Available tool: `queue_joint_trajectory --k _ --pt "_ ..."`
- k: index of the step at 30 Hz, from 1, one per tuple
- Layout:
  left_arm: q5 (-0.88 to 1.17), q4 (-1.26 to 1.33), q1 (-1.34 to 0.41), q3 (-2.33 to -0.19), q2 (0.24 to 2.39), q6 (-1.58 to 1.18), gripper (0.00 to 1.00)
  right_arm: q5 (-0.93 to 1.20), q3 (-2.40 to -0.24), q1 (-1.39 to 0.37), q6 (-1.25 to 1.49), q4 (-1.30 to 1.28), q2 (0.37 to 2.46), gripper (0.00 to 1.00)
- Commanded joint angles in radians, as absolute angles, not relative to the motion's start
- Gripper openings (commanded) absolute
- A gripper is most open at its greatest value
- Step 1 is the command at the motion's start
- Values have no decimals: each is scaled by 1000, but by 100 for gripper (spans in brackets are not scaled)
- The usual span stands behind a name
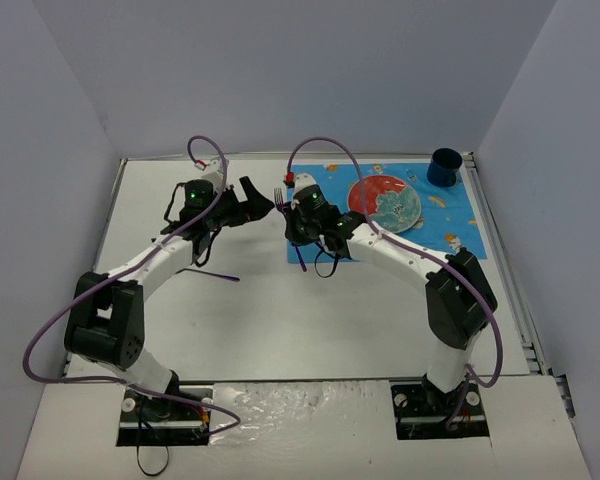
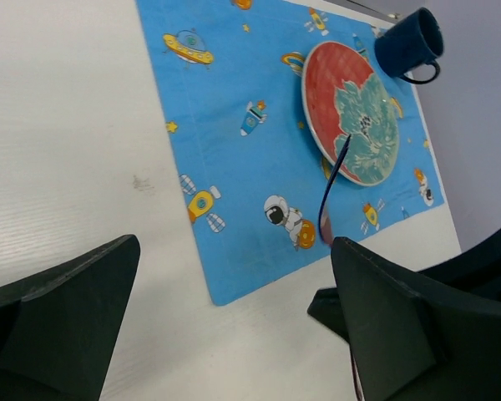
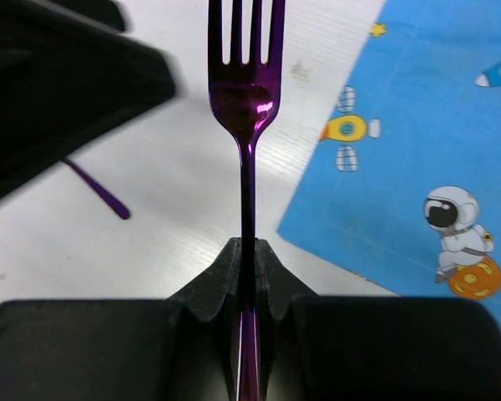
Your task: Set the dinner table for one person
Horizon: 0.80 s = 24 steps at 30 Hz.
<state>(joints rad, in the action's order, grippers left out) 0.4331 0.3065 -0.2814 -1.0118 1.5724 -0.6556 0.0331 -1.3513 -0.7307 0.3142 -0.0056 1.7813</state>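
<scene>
Fork-laying is my step, I judge. Well left of the plate (image 1: 384, 203), my left gripper (image 1: 246, 203) hovers over the white tabletop (image 1: 280, 320), jaws spread wide and empty. Closer to the plate, my right gripper (image 3: 246, 255) has its jaws clamped on the purple fork (image 3: 244, 100), tines pointing away. I'd carry it over the blue mat (image 1: 450, 225) under the plate, lower it flat just left of the plate (handle towards me), then release gently.
</scene>
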Motion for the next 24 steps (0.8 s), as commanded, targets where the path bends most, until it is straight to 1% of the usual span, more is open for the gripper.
queue_joint_trajectory --k 1,4,6,9,11,14,19,24 --pt "337 161 -253 -1107 1449 -607 97 -59 -1342 -667 332 47 1767 0" --pt "237 7 -249 -1130 1410 -544 97 -103 -1350 -629 350 42 1803 0" --pt "136 -182 -249 -1142 1378 -508 97 -144 -1371 -588 355 31 1847 0" --pt "-48 -323 -250 -1127 1347 -470 97 -172 -1447 -548 357 -7 1923 0" --pt "-127 -409 -249 -1099 1340 -458 97 -194 -1497 -531 358 -39 1970 0" --pt "-198 -464 -249 -1038 1328 -451 97 -207 -1560 -509 359 -54 2028 0" --pt "-222 -432 -249 -957 1314 -439 97 -216 -1650 -493 343 -63 2105 0" --pt "-225 -448 -249 -989 1363 -435 97 -204 -1714 -489 327 -69 2171 0"
